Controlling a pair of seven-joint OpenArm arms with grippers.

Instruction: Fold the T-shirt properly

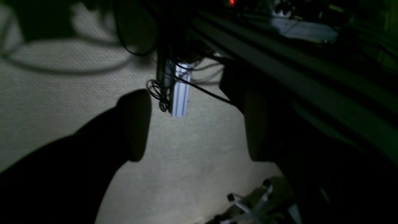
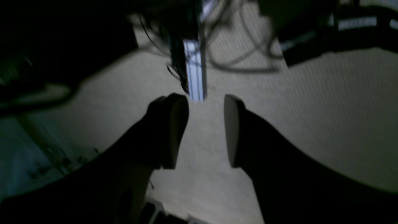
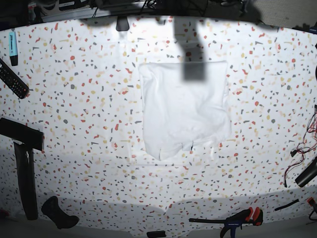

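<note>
T-shirt (image 3: 184,106) lies folded into a rough rectangle near the middle of the speckled desk (image 3: 79,124), toward its far edge, lower hem uneven. Neither arm is over it. Left tool (image 1: 196,124): jaws spread wide, nothing between them, pale textured floor (image 1: 62,102) below. Right tool (image 2: 205,130): jaws parted about halfway, empty, above the same floor. Both wrist views are dark.

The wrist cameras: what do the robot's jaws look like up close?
Dim light makes both look black. The right gripper has two thick curved fingers ending in flat, paler oval pads. The left gripper shows similar dark, rounded fingers. No markings or cables are discernible on them.
</note>
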